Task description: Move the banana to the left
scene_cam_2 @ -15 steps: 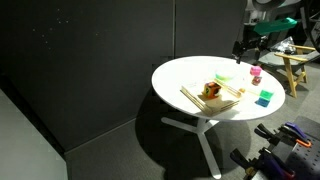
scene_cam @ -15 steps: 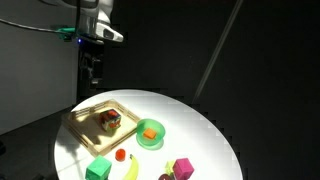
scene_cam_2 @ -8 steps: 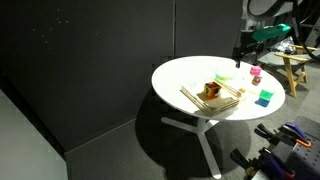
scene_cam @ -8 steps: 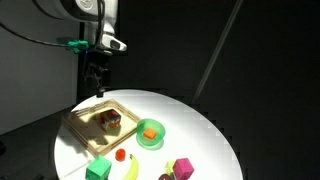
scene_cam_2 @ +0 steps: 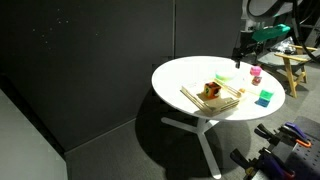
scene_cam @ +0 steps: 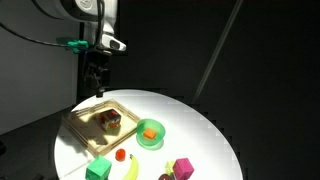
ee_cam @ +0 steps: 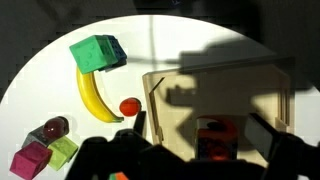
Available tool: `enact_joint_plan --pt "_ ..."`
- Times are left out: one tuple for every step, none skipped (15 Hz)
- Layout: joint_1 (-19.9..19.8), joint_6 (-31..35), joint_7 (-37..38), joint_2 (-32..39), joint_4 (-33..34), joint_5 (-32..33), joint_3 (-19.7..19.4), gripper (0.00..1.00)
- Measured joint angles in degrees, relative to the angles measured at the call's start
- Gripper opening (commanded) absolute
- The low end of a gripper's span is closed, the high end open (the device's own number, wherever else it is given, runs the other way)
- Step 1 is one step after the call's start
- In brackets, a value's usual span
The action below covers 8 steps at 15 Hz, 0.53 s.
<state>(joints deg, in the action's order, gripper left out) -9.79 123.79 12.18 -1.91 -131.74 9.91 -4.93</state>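
The yellow banana [scene_cam: 131, 167] lies at the near edge of the round white table [scene_cam: 200, 130], between a green cube [scene_cam: 97, 170] and a small red ball [scene_cam: 120, 155]. In the wrist view the banana [ee_cam: 93, 95] lies below the green cube [ee_cam: 98, 53], with the red ball [ee_cam: 129, 107] beside its tip. My gripper [scene_cam: 97, 82] hangs open and empty, high above the far side of the wooden tray [scene_cam: 103, 125], well away from the banana. It also shows in an exterior view [scene_cam_2: 240, 55] and in the wrist view [ee_cam: 205, 135].
The wooden tray [ee_cam: 220, 100] holds a red-brown object. A green bowl [scene_cam: 150, 133] with an orange piece stands mid-table. A magenta cube [scene_cam: 183, 168] and a dark red piece [ee_cam: 52, 128] lie by the near edge. A wooden stool [scene_cam_2: 296, 68] stands beyond the table.
My gripper came down and a little sideways from its higher spot a second ago; over the last half second it has stayed still. The objects have not moved.
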Motion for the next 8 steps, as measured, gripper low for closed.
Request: enact_joint_plan --pt "0.0 0.0 0.0 0.0 -0.1 0.0 -0.1 1.00" --pt "0.0 0.0 0.0 0.1 -0.1 0.0 -0.2 1.00" --pt "0.0 0.1 0.0 0.2 -0.1 0.0 -0.6 1.00" --pt "0.0 0.4 0.0 0.4 -0.1 0.0 -1.1 1.00" --pt "-0.1 0.7 0.0 0.7 -0.1 0.0 -1.7 1.00" --pt "-0.3 1.1 0.0 0.9 -0.2 0.0 -2.3 1.00" --pt "-0.5 1.6 0.0 1.3 -0.1 0.0 -3.0 1.00" --pt "-0.7 2.2 0.0 1.7 -0.2 0.0 -3.6 1.00"
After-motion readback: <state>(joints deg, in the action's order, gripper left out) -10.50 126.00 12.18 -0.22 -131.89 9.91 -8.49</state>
